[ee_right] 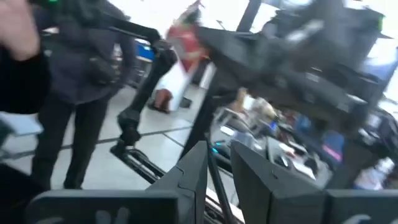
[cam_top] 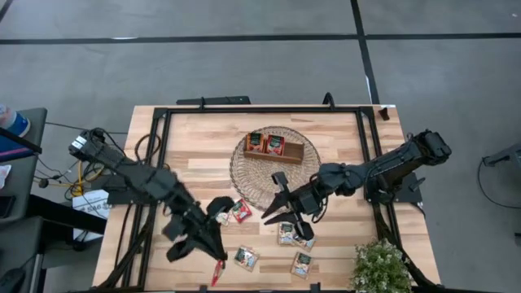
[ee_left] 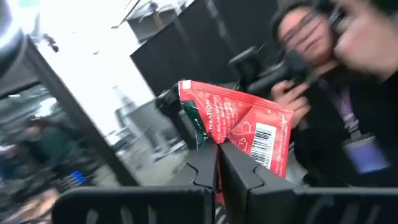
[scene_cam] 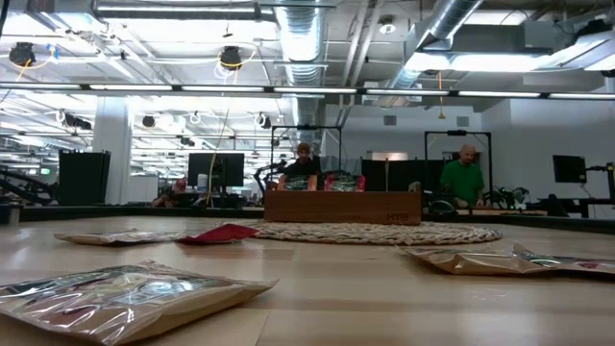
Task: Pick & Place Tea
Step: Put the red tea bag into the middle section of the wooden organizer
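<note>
High view: left gripper (cam_top: 213, 262), near the table's front edge, pinches a red tea sachet (cam_top: 217, 273); the wooden tray (cam_top: 274, 150) lies well away, on the wicker mat. Right gripper (cam_top: 281, 213) hovers parted.

Glossy foil sachet (ee_left: 239, 127), wooden table (cam_top: 203, 146)

Nine tea sachets (cam_top: 240, 212), one tray (cam_top: 274, 152), one mat (cam_top: 244, 175)

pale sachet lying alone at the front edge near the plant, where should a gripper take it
The pale sachet lies flat, apart from the others, with the plant beside it. Probably come straight down from above and pinch across two opposite edges; a flat packet offers nothing to grip from the side.
</note>
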Controlling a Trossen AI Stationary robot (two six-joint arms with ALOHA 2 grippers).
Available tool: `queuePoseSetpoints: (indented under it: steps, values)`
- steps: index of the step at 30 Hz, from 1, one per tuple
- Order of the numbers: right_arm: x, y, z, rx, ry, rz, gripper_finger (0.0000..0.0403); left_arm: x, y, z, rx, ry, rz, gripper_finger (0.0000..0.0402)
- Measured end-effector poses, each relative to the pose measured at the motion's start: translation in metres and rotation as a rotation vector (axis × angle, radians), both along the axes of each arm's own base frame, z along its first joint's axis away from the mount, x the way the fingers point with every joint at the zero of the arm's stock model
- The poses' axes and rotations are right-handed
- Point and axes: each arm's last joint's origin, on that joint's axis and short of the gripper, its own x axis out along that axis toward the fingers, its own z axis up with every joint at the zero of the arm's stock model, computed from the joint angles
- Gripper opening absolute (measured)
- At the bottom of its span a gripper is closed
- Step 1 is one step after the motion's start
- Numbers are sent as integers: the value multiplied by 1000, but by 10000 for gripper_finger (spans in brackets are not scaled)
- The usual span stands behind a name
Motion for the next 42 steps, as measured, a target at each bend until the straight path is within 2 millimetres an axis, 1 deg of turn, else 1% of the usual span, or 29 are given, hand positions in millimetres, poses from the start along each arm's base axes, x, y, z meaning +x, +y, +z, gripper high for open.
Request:
queuePoseSetpoints:
  steps: [3,6,11,16,20,23,26,29,31,34,36,40,42]
  values:
    - [-1,1,1,-54,-54,24,66,13,13,-5,-37,67,-93,0]
    - [-2,4,1,-116,-97,24,66,28,20,-15,-52,128,-176,0]
    - [-3,9,1,-172,-132,28,66,50,23,-34,-91,244,-226,0]
    - [-4,11,-2,-224,-132,26,66,64,22,-52,-110,338,-231,0]
    - [-3,11,-5,-248,-115,38,66,69,20,-57,-117,362,-251,0]
    - [-4,13,-11,-290,-85,116,66,68,19,-58,-107,385,-290,0]
    - [-8,19,-16,-338,-22,210,66,67,19,-62,-91,420,-312,0]
    - [-11,23,-14,-365,42,237,66,65,19,-65,-75,456,-357,0]
    - [-12,25,-19,-390,114,233,66,65,19,-68,-70,492,-354,0]
    - [-18,28,-23,-425,224,195,66,66,19,-68,-76,486,-316,0]
    - [-19,29,-23,-450,255,112,66,66,21,-62,-88,436,-295,0]
    - [-20,37,-22,-506,249,-84,66,65,27,-39,-155,231,-322,0]
    - [-19,39,-19,-524,227,-109,66,64,33,-30,-187,164,-342,0]
